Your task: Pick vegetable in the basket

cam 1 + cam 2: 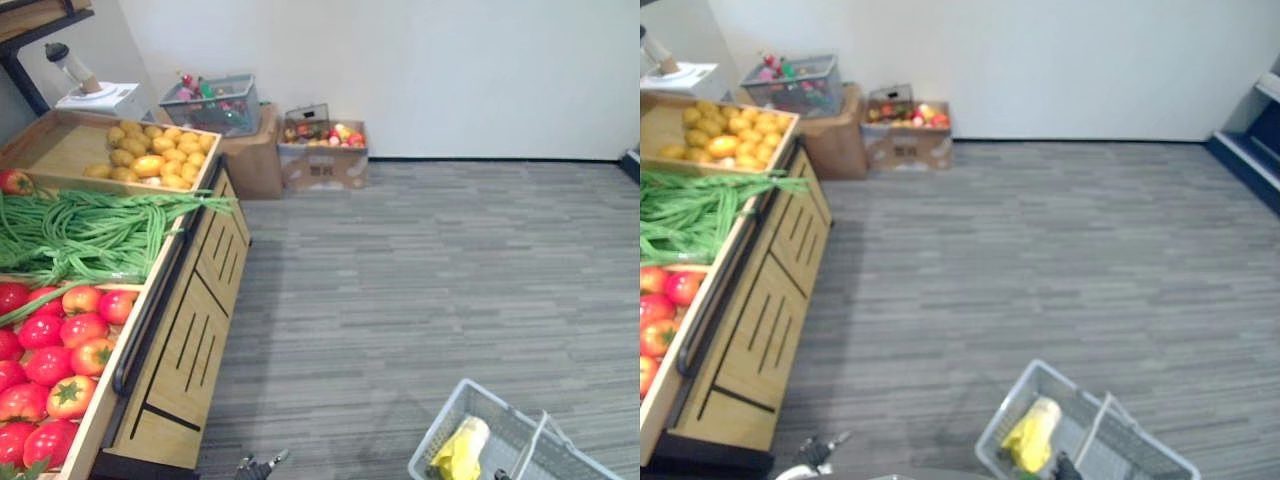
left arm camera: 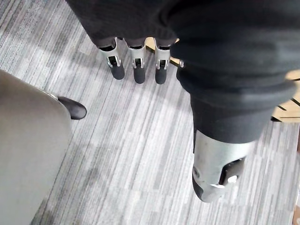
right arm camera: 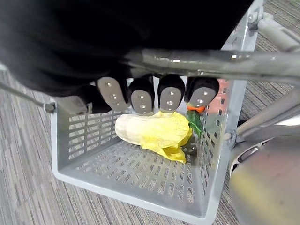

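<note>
A grey wire basket (image 1: 447, 412) hangs low over the carpet at my lower right. In the right wrist view my right hand (image 3: 140, 96) has its fingers curled round the basket's metal handle (image 3: 211, 63). Inside the basket (image 3: 84, 136) lies a pale yellow leafy cabbage (image 3: 150, 131), with a small red-orange vegetable with a green stem (image 3: 194, 115) beside it against the wall. The cabbage (image 1: 1033, 432) also shows from above. My left hand (image 2: 136, 65) hangs over the carpet with straight fingers and holds nothing.
A wooden produce stand (image 1: 190, 330) runs along the left, holding red tomatoes (image 1: 50, 350), green beans (image 1: 90, 230) and yellow potatoes (image 1: 155, 155). Against the far wall stand cardboard boxes of produce (image 1: 322, 150) and another wire basket (image 1: 212, 103).
</note>
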{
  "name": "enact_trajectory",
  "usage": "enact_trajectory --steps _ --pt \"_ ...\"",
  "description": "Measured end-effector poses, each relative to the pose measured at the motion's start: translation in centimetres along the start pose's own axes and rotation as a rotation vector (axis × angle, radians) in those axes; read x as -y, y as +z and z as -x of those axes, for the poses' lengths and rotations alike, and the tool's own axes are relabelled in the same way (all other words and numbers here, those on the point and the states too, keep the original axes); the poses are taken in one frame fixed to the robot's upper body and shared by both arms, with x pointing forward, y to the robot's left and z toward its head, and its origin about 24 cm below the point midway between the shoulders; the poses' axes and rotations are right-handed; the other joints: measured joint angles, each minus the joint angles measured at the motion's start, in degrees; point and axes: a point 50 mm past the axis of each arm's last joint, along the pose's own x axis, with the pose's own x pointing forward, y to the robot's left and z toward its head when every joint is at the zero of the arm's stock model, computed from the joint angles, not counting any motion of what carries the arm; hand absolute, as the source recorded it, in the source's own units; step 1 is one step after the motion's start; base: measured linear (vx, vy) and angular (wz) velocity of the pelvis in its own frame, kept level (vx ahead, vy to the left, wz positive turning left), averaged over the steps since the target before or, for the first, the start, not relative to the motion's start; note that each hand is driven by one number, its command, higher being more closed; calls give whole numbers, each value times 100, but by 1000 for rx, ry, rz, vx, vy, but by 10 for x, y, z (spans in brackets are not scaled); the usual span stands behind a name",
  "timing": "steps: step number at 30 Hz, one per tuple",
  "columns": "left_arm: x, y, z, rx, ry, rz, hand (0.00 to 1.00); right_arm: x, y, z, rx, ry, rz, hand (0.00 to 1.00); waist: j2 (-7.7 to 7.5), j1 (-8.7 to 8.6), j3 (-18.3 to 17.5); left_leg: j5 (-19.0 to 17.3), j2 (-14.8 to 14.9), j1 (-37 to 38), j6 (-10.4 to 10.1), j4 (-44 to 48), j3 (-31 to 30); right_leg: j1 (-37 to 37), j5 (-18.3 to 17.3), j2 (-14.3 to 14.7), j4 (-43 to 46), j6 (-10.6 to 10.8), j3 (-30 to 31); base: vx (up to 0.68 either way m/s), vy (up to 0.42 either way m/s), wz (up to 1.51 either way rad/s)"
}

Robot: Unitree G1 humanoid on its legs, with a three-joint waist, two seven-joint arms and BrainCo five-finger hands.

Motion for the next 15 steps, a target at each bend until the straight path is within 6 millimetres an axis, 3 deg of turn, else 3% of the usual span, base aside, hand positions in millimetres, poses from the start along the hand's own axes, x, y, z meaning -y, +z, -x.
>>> enact_trajectory --steps 7,15 --pt "0 1 0 12 -49 -82 0 4 1 0 4 2 -4 100 44 -114 29 425 -10 144 18 -643 63 -148 -49 50 -172 39 15 -188 -28 -5" --pt "1 1 1 31 -65 -121 0 18 1 0 7 -25 4 100 123 -118 6 465 24 42 7 -673 87 -210 -38 114 -167 63 43 -105 -9 0"
